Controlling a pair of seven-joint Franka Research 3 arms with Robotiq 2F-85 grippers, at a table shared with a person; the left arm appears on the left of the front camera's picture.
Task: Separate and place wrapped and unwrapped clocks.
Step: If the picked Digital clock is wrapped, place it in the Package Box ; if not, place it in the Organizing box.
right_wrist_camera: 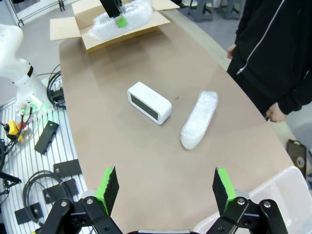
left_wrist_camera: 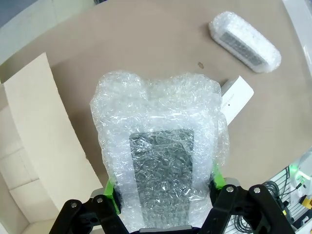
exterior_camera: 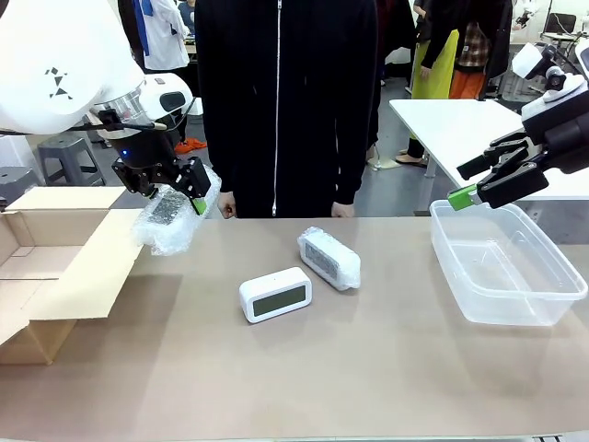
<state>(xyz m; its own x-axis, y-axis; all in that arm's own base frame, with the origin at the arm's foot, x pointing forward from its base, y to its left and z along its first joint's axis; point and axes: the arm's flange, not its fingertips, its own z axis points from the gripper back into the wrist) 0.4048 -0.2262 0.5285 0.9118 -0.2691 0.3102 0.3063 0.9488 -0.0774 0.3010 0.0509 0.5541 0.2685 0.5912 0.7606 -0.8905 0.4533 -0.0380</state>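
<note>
My left gripper (exterior_camera: 177,196) is shut on a bubble-wrapped clock (exterior_camera: 167,219), held in the air at the left, just past the cardboard box's flap. In the left wrist view that wrapped clock (left_wrist_camera: 163,165) sits between the green pads (left_wrist_camera: 111,191), its dark screen facing the camera. A second wrapped clock (exterior_camera: 329,258) lies on the table's middle. The bare white unwrapped clock (exterior_camera: 275,294) with a grey display lies in front of it. My right gripper (exterior_camera: 479,180) hangs open above the clear plastic bin (exterior_camera: 504,262), nothing between its fingers (right_wrist_camera: 109,187).
An open cardboard box (exterior_camera: 55,258) stands at the left edge. The clear bin sits at the right. A person in black stands at the far side, hands (exterior_camera: 226,208) near the table's edge. Bare brown table lies in front of the clocks.
</note>
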